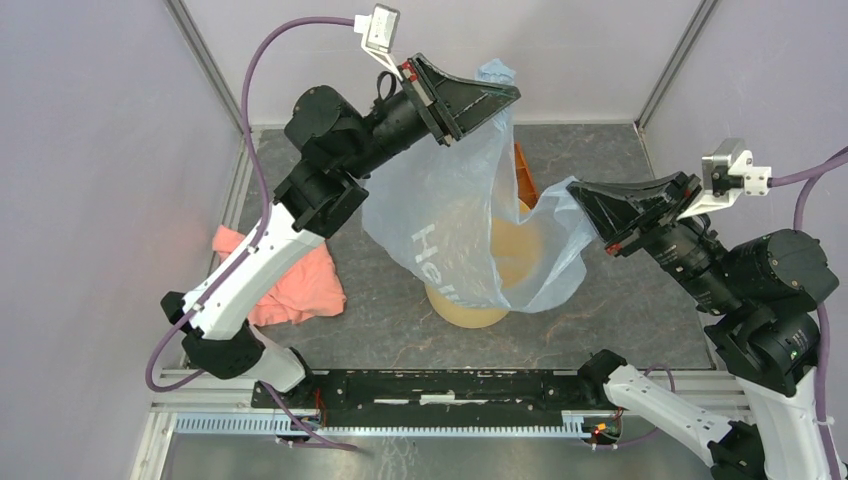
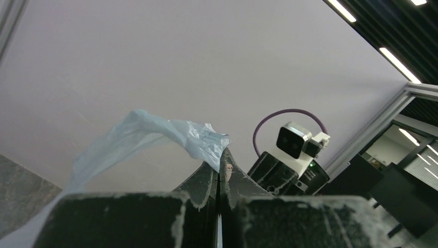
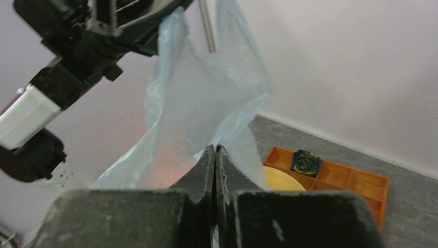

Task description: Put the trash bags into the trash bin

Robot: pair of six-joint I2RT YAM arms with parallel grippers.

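Observation:
The pale blue trash bag (image 1: 460, 210) with white lettering hangs stretched between both grippers, draped over the yellow-tan trash bin (image 1: 500, 270) at mid table. My left gripper (image 1: 505, 95) is raised high at the back and shut on the bag's upper edge (image 2: 201, 142). My right gripper (image 1: 580, 195) is shut on the bag's right edge (image 3: 206, 103), beside and above the bin's rim (image 3: 281, 178). The bag's lower part covers the bin's left side and mouth.
A salmon-pink cloth (image 1: 290, 285) lies left of the bin under the left arm. An orange compartmented tray (image 3: 346, 178) holding a dark patterned object (image 3: 306, 161) stands behind the bin. Walls enclose the back and sides.

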